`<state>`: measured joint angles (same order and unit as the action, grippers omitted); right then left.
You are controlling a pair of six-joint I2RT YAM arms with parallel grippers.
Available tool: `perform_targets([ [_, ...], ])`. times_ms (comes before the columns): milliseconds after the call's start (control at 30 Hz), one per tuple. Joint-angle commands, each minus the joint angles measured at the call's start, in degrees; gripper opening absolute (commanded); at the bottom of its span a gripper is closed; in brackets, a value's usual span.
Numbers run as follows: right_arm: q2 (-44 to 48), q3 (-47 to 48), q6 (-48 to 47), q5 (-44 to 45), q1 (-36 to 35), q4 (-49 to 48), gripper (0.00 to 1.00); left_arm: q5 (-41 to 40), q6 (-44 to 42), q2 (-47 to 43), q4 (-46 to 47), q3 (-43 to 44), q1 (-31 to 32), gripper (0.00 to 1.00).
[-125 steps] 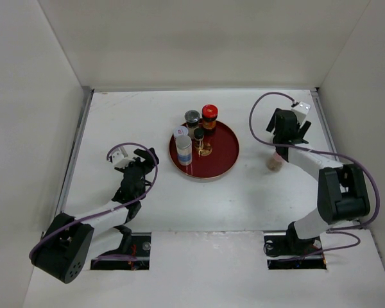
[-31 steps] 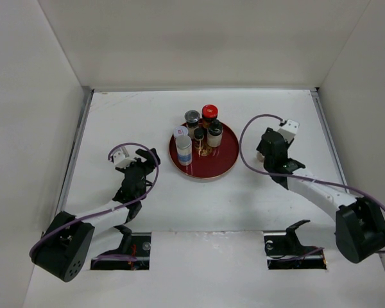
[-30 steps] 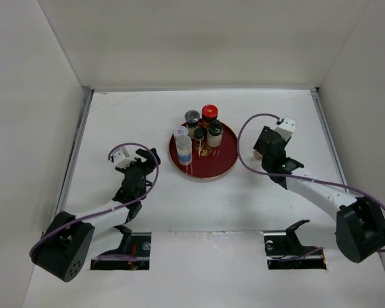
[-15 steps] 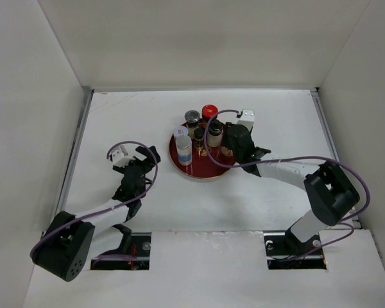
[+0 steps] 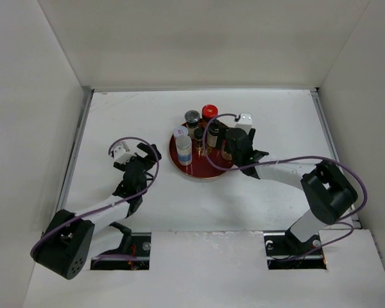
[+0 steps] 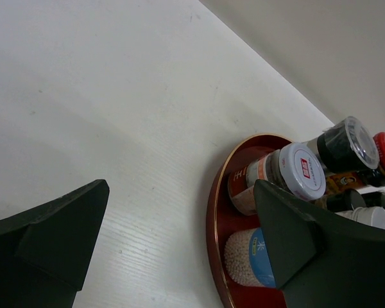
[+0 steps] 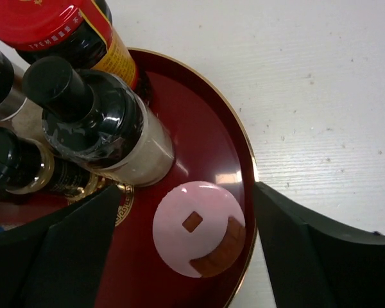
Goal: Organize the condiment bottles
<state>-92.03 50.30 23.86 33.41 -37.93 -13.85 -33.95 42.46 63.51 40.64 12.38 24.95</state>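
right gripper (image 7: pixel 186 191): over the right part of the red plate (image 7: pixel 249 160), jaws spread, straddling the pink-capped jar (image 7: pixel 199 229). clear gap at one finger; other finger (image 7: pixel 308 250) just beside the cap, contact not tellable. no visible pinch.

pink-capped jar: upright on the plate, just inside its right rim, beside the gold centre mark (image 7: pixel 120 204). hidden under the gripper in the top view.

black-capped jar (image 7: pixel 96 122): upright on the plate, pale contents, just beside the pink one toward the plate's far side.

red-capped bottle (image 5: pixel 209 110): at the plate's far rim.

silver-capped jar (image 5: pixel 192 117): just left of the red one, also at the far rim.

blue-label jar (image 5: pixel 184 151): on the plate's left part, white cap.

small dark bottle (image 7: pixel 16 168) with gold collar: near the plate's centre, close against the black-capped jar; touching or not, cannot tell.

left gripper (image 6: pixel 181 183): well off the plate's left side, low over the white table (image 6: pixel 115 96), jaws spread, nothing between them, facing the plate's left rim.
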Motion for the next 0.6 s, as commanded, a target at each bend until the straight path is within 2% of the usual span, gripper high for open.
perform_targets([
  [0,5.5,-1.4,-0.1,0.1,-0.6,-3.1,1.00,-2.5,0.3,-0.1,-3.4,2.9,-0.3,1.00],
  [167,16.9,-5.0,-0.9,1.1,-0.6,-4.8,1.00,-3.2,0.3,0.1,-7.8,5.5,0.1,1.00],
  [333,27.3,-12.4,0.4,6.3,-0.6,-7.5,1.00,-2.2,0.3,2.1,-17.7,12.7,1.5,1.00],
  [567,44.0,-30.0,12.1,17.8,-1.0,-11.7,1.00,-1.7,0.2,0.0,-26.0,16.4,2.7,1.00],
])
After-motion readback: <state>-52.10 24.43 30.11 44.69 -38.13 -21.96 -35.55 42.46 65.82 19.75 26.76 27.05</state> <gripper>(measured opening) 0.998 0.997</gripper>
